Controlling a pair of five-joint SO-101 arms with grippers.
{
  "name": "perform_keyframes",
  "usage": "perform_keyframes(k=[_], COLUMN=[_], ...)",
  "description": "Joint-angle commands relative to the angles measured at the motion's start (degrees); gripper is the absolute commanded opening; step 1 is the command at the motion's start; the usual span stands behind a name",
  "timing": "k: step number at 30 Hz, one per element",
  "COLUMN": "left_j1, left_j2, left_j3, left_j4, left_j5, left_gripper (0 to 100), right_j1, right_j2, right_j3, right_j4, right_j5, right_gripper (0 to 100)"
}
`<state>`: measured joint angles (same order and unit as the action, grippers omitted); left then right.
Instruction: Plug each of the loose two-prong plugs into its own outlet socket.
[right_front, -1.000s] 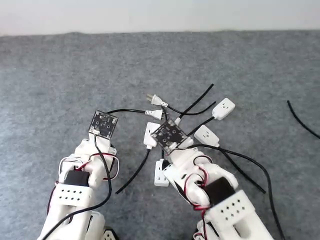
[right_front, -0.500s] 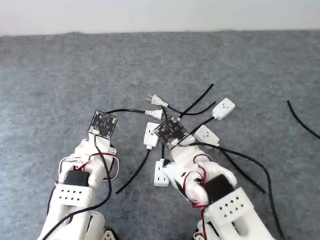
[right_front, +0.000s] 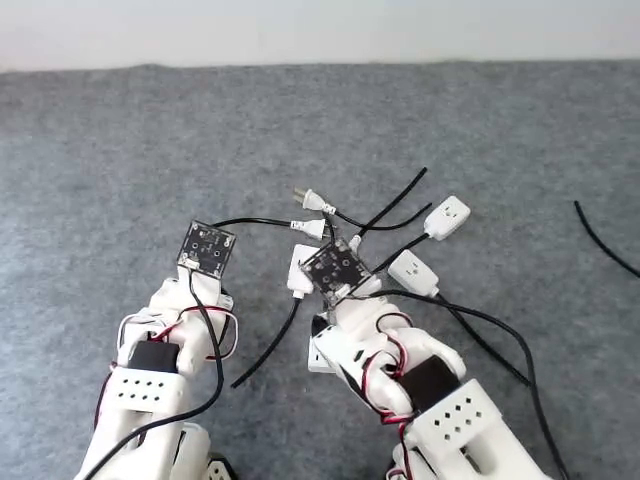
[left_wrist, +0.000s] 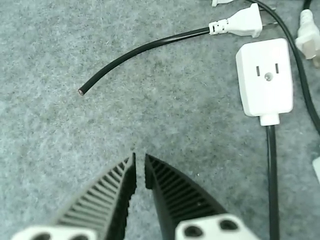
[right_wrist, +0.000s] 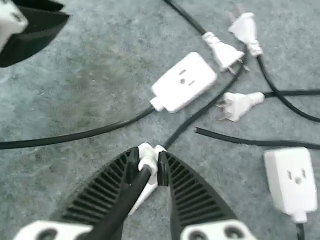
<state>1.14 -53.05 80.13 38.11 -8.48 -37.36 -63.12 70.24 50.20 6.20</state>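
Presently a white plastic two-prong plug (right_wrist: 149, 161) is pinched in the right gripper (right_wrist: 147, 152), and it likely needs pushing into an outlet socket next.

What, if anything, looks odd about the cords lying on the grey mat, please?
The cord of a loose plug stops at a bare cut end on the mat, joined to nothing; other black cords cross one another near the socket.
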Motion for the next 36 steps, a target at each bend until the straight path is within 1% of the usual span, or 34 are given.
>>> perform_keyframes(k=[1,10,17,19,24,30,36], left_j1=[0.2,0.2,0.2,0.2,0.2,0.2,0.2], left_j2=[-0.6,-0.6,-0.6,-0.6,-0.6,-0.6,-0.6], left_j3=[-0.3,-0.3,-0.3,-0.3,-0.3,-0.3,-0.3], left_j4=[-1.4,-1.4,-1.4,-1.4,-1.4,-1.4,-1.4], left_j5=[0.2,0.3,0.3,0.3,0.3,0.3,0.3], left_gripper=[3,3,3,3,3,3,3], right_j1=[-1.4,-1.1,-1.0,-0.9,0.5,0.0,-3.0], right_j2=[1.9,6.8,6.9,6.9,6.9,6.9,7.0], right_j3=[-1.6,-3.1,-1.8,-1.5,-1.0,0.1,1.8], right_j4=[-2.2,-1.6,-1.7,-1.7,-1.7,-1.9,-1.7], right_j5=[-0.4,0.6,2.3,4.0,4.7,4.7,4.5], right_gripper=[0.9,0.9,0.9,0.9,0.9,0.9,0.9])
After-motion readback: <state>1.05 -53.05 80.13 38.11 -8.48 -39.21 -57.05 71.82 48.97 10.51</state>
